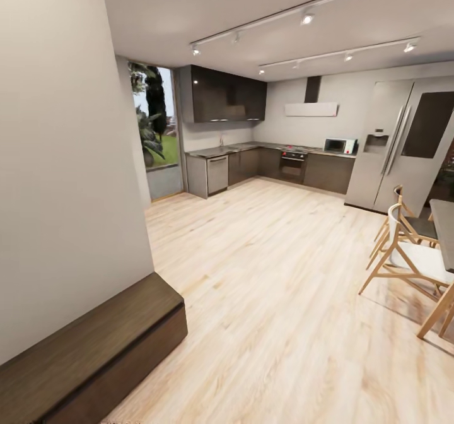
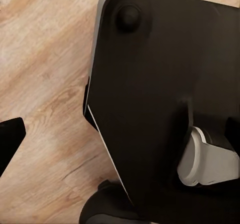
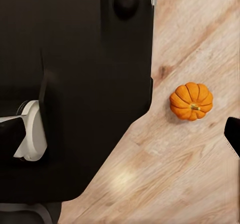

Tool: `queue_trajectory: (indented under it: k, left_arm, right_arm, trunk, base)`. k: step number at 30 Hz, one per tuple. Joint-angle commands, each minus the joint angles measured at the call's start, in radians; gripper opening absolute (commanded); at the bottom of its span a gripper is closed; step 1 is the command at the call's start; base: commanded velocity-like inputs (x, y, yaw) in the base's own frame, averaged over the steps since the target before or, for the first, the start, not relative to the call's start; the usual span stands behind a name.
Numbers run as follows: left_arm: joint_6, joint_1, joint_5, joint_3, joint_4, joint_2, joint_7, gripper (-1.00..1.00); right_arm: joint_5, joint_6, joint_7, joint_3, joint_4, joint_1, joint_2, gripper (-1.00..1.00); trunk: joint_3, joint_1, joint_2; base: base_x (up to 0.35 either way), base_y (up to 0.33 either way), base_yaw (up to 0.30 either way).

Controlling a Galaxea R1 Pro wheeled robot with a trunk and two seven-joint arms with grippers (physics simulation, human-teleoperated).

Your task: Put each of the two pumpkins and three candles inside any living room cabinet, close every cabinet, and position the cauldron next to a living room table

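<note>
One small orange ribbed pumpkin [image 3: 191,101] lies on the pale wood floor in the right wrist view, just beside my black base [image 3: 75,84]. Two black fingertips [image 3: 232,134] of the right gripper show at the frame edges, apart from the pumpkin. In the left wrist view a black fingertip [image 2: 9,136] hangs over bare floor near the base [image 2: 160,109]. The long low dark-brown cabinet [image 1: 94,342] stands against the wall at the head view's lower left, its front flat and shut. Candles and cauldron are out of view.
A white wall [image 1: 63,159] rises behind the cabinet. Ahead lies open wood floor [image 1: 265,285] up to dark kitchen cupboards [image 1: 265,165] and a fridge [image 1: 403,146]. Wooden chairs [image 1: 410,247] and a dining table edge [image 1: 444,222] stand at the right.
</note>
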Motion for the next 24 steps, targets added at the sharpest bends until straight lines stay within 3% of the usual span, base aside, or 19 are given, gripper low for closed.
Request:
queue_trajectory:
  k: [1,5,17,24]
  left_arm:
    - [-0.003,0.0,0.007,0.001,0.001,0.0,0.0,1.0]
    - [-0.003,0.0,0.012,0.002,0.002,0.0,0.0,1.0]
    - [-0.003,0.0,0.013,0.001,0.002,0.0,0.0,1.0]
    - [-0.003,0.0,0.013,0.001,0.002,0.0,0.0,1.0]
  right_arm:
    - [0.0,0.001,0.001,0.0,0.0,0.0,0.0,1.0]
    - [0.0,0.001,0.001,0.0,0.0,0.0,0.0,1.0]
    - [0.0,0.001,0.001,0.0,0.0,0.0,0.0,1.0]
    - [0.0,0.001,0.001,0.0,0.0,0.0,0.0,1.0]
  trunk:
    - [0.0,0.0,-0.001]
    - [0.0,0.0,-0.001]
    - [0.0,0.0,-0.001]
    - [0.0,0.0,-0.001]
  base:
    - [0.024,0.0,0.235]
    - [0.198,0.0,0.201]
    - [0.33,0.0,0.041]
    - [0.335,-0.027,0.218]
